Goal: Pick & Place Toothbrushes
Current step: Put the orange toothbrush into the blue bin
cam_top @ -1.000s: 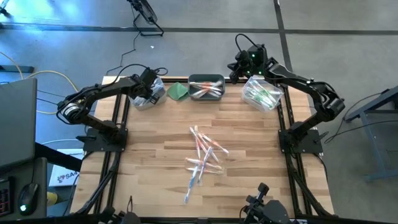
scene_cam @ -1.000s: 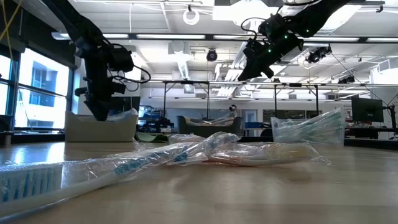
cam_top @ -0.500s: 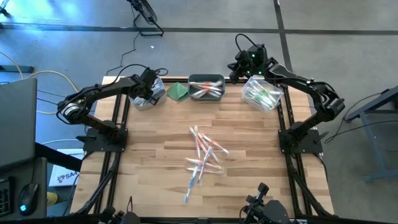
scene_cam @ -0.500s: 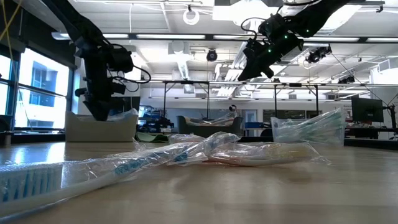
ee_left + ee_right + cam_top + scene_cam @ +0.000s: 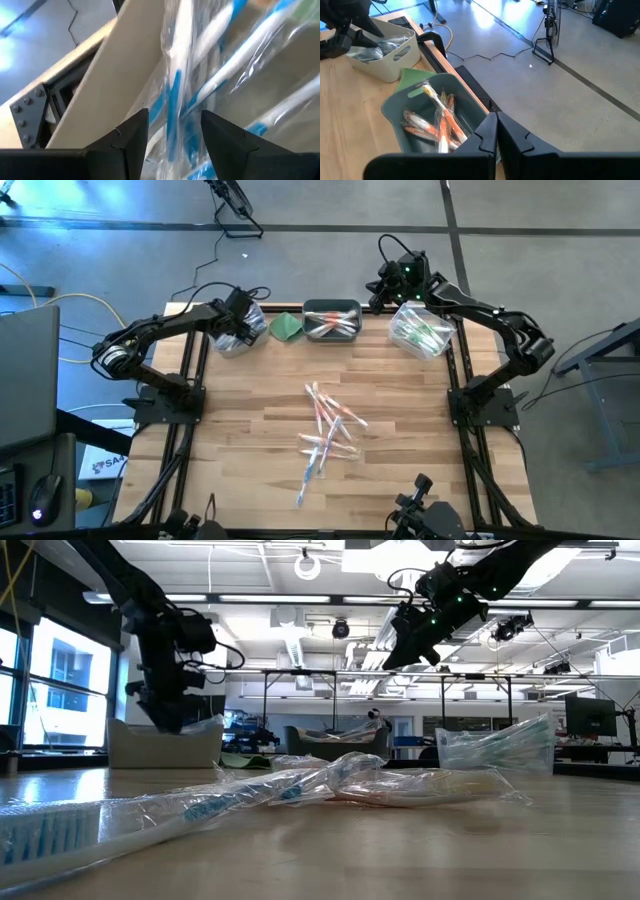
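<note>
Wooden counter [image 5: 250, 410] carries loose toothbrushes [image 5: 327, 435] at its middle. Left end effector [image 5: 172, 131], fingers parted, hangs over blue-striped brushes in the beige bin [image 5: 240, 335]; right end effector [image 5: 496, 131] hovers closed, empty.

Over the last second the left hand [image 5: 170, 131] spread its fingers [image 5: 131, 134] while it hung over the pale bin [image 5: 165, 743] at the far left corner of the worktop [image 5: 260, 420]. In the left wrist view the two dark fingers stood apart, and blue-handled wrapped toothbrushes [image 5: 175, 100] lay loose between and beyond them inside that bin. In the low view the left hand sat very slightly farther toward the bin's middle than it had a second before.
</note>
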Controlling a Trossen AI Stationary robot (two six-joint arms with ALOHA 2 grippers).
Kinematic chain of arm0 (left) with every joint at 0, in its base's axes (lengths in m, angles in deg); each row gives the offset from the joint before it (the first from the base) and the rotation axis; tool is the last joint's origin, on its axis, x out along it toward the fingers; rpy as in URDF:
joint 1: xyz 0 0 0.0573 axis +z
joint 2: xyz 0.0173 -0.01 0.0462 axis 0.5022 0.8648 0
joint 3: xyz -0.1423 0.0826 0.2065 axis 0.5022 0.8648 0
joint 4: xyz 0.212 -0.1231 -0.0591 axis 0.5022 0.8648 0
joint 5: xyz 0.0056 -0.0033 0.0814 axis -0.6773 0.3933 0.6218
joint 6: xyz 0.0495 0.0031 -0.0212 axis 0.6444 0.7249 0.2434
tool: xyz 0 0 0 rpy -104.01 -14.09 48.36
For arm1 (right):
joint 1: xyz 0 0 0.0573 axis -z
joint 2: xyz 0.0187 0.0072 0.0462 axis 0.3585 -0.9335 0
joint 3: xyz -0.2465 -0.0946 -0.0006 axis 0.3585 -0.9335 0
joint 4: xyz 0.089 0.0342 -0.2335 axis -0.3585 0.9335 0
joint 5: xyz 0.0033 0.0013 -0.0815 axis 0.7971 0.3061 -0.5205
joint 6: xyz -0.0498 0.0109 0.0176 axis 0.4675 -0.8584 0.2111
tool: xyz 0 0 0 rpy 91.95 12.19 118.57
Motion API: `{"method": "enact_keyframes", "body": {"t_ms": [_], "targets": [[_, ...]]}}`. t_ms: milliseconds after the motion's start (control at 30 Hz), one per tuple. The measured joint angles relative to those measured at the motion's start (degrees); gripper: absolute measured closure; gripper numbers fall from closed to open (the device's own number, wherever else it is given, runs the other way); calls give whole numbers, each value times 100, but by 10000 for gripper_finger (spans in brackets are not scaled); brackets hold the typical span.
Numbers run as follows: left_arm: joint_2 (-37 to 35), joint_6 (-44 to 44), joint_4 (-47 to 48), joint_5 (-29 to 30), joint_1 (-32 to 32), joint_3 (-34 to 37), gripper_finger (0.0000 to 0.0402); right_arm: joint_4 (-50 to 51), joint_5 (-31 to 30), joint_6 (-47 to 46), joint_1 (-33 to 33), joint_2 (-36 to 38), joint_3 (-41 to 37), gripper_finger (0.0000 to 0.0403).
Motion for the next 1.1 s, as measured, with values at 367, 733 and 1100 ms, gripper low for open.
{"method": "enact_keyframes", "body": {"t_ms": [367,733,1100], "targets": [[-221,-3,691,-2,0,-690,222,17,3,1,0,0,0,399],[-1068,-610,1574,-802,-4,-1045,222,31,2,-11,0,0,0,400],[-2363,-867,1049,-890,-687,-768,222,17,2,-17,0,0,0,400]]}}
